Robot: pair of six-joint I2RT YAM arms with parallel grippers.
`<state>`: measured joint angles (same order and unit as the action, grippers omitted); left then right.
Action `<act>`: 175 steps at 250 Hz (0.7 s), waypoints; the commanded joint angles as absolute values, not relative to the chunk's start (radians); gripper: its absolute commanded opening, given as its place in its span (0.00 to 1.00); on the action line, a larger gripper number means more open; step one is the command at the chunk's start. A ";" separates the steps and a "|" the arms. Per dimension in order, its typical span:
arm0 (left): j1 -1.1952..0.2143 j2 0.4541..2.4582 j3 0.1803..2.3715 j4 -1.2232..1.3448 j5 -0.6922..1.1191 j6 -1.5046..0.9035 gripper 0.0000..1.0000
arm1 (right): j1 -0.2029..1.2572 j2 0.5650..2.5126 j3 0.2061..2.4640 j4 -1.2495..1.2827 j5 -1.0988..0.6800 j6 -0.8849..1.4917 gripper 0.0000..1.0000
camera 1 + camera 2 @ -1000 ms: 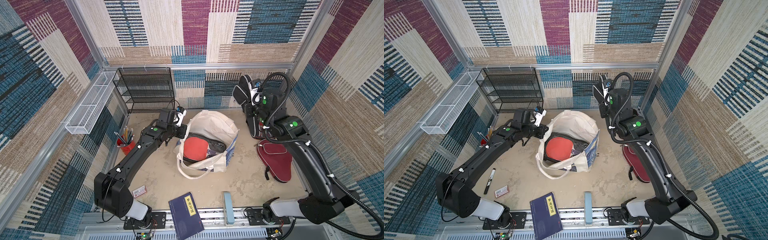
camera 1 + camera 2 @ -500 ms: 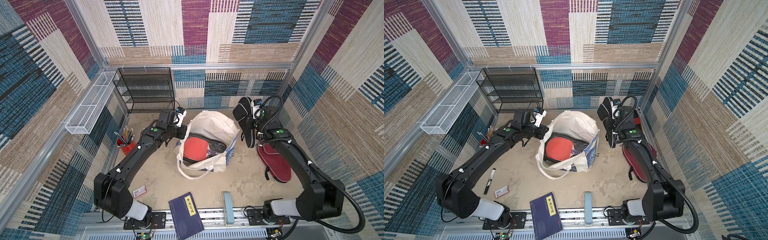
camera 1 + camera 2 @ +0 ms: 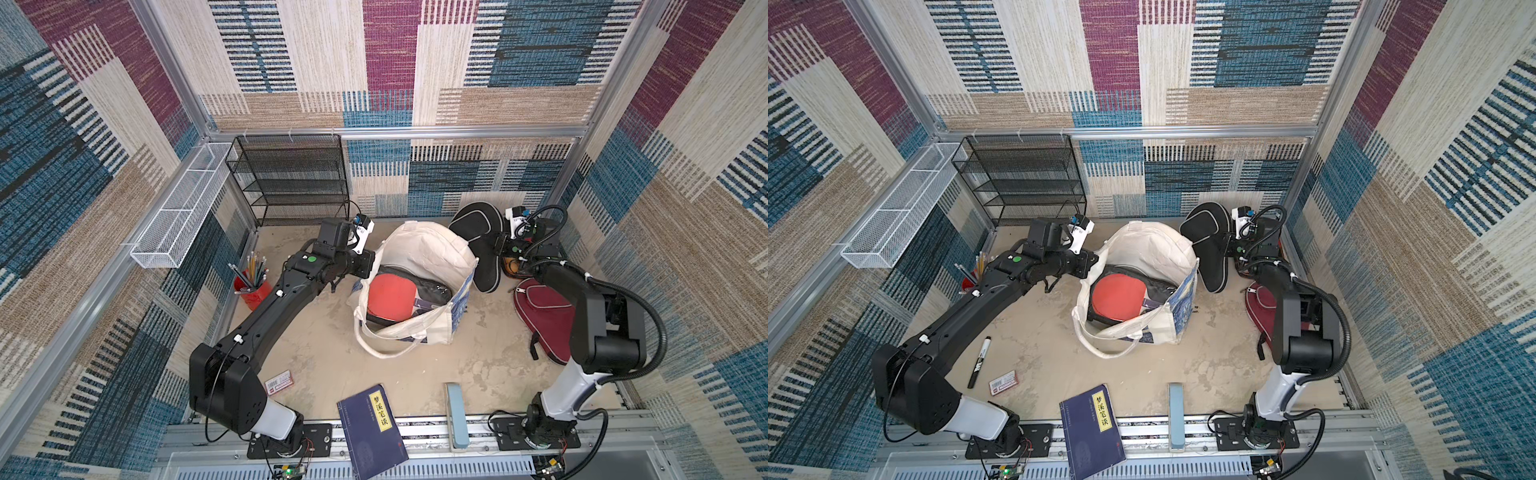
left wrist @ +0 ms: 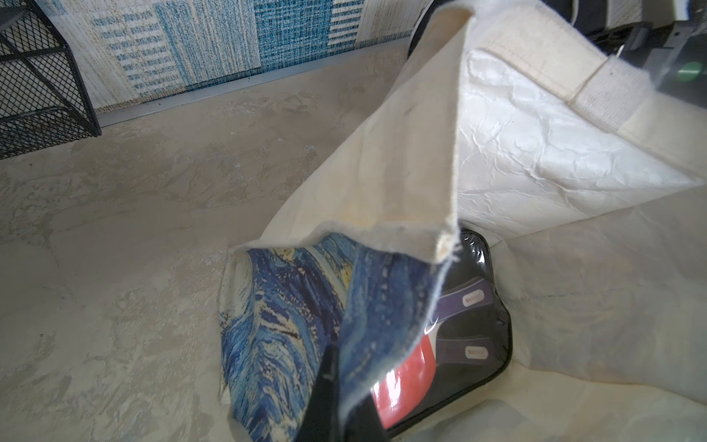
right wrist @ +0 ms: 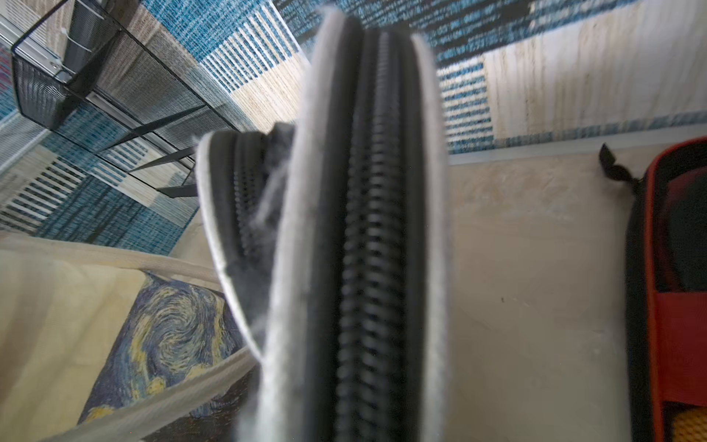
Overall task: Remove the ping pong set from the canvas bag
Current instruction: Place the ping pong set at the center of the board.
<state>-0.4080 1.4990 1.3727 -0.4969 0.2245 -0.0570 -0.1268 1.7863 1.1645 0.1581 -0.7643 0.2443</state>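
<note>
The cream canvas bag (image 3: 428, 253) stands open mid-table with a blue print (image 4: 275, 325) on its side. My left gripper (image 3: 370, 266) is shut on its rim, the printed cloth pinched between the jaws, one finger (image 4: 325, 386) showing. Inside lies a clear case with a red paddle (image 3: 395, 297). My right gripper (image 3: 500, 249) is shut on a black paddle case (image 3: 478, 232), held on edge beside the bag, its zipper edge (image 5: 367, 248) filling the right wrist view. A maroon case (image 3: 544, 316) and a black-red case (image 5: 673, 287) lie on the table.
A black mesh rack (image 3: 291, 183) stands at the back left, with a white wire basket (image 3: 178, 212) on the left wall. A red cup of pencils (image 3: 251, 286), a marker (image 3: 980, 361), a small red card (image 3: 279, 380), a dark blue book (image 3: 374, 428) and a pale blue bar (image 3: 455, 411) lie around.
My right arm has come down with the black case from high above the back right corner to just beside the bag. The left arm and bag have not moved.
</note>
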 commanded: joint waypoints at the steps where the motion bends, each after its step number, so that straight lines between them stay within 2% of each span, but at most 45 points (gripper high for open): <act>1: -0.408 1.505 1.385 -0.537 0.235 -0.020 0.00 | -0.147 1.863 1.203 0.304 -0.940 0.341 0.00; 58: -0.407 1.523 1.404 -0.544 0.239 -0.023 0.00 | -0.178 2.028 1.272 0.383 -0.982 0.440 0.00; 175: -0.407 1.564 1.448 -0.563 0.244 -0.025 0.00 | -0.198 2.230 1.386 0.427 -0.920 0.526 0.00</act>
<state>-0.4080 1.5547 1.4368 -0.5274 0.2424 -0.0574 -0.1978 2.2055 1.3621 0.3748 -0.9344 0.5053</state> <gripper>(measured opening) 0.064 0.228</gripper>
